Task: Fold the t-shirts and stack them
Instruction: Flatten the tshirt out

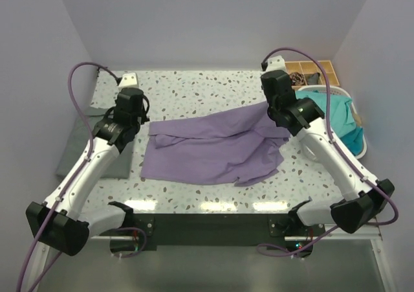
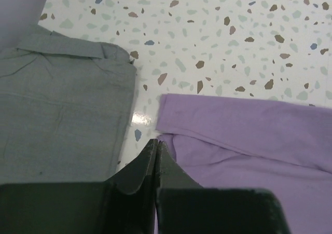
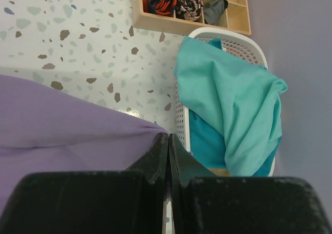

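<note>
The worktop [image 1: 194, 91] is showing a smooth, glossy, speckled stone-look finish, throwing back lamp glare at its near edge. The lavender t-shirt [image 1: 213, 146], the grey t-shirt [image 2: 57, 114] at the left and the teal t-shirts [image 3: 228, 99] at the right are looking like soft matt cloth. The basket [image 3: 182, 120] is showing white perforated plastic, the tray [image 3: 187, 25] pale matt wood, the left tool [image 2: 156, 150] and right tool [image 3: 168, 143] matt black plastic

The top external camera looked down from above and behind the arm bases over the whole terrazzo table [image 1: 194, 88]. The left wrist camera sat close behind the left gripper [image 2: 156, 146], facing the grey t-shirt [image 2: 62, 104]. The right wrist camera, just as close behind the right gripper [image 3: 168, 138], faced the white basket [image 3: 182, 125] and wooden tray [image 3: 181, 25]. All three shared the lavender t-shirt [image 1: 207, 149].
</note>
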Robot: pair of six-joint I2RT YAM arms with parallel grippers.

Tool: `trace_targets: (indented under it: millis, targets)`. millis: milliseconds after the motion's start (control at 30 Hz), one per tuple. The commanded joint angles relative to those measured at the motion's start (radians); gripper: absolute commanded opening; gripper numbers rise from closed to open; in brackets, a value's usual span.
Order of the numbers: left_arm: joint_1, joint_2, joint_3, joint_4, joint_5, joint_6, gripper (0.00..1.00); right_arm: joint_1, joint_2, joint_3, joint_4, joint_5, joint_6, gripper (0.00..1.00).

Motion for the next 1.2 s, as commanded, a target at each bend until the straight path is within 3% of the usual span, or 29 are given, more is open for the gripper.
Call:
trace_targets:
  millis: [0,133,200,333,400,433,533,700,1167]
  targets:
    - [0.004,-0.113,0.056,0.067,0.001,0.072,0.00,-0.003,-0.120,0.119,0.016,-0.072,0.001,0.00]
    - [0.004,-0.212,0.024,0.122,0.143,0.127,0.00,-0.003,-0.188,0.156,-0.039,-0.195,-0.021,0.00]
    - [0.004,-0.206,-0.017,0.168,0.261,0.129,0.32,-0.003,-0.193,0.149,-0.056,-0.212,-0.011,0.00]
    - [0.003,-0.111,-0.204,0.318,0.400,0.052,0.61,-0.002,-0.175,0.077,-0.048,-0.218,0.016,0.00]
    - [0.003,-0.047,-0.304,0.475,0.418,-0.006,0.77,-0.003,-0.173,0.051,-0.027,-0.227,0.018,0.00]
    - [0.003,-0.019,-0.324,0.519,0.417,-0.020,0.80,-0.003,-0.170,0.031,-0.021,-0.243,0.018,0.00]
    - [0.004,0.111,-0.343,0.644,0.385,-0.049,0.82,-0.003,-0.159,0.015,-0.005,-0.254,0.018,0.00]
    - [0.004,0.295,-0.279,0.705,0.368,-0.046,0.82,-0.003,-0.144,0.000,0.015,-0.258,0.018,0.00]
    - [0.012,0.495,-0.226,0.735,0.360,-0.071,0.79,-0.003,-0.128,-0.040,0.039,-0.266,0.048,0.00]
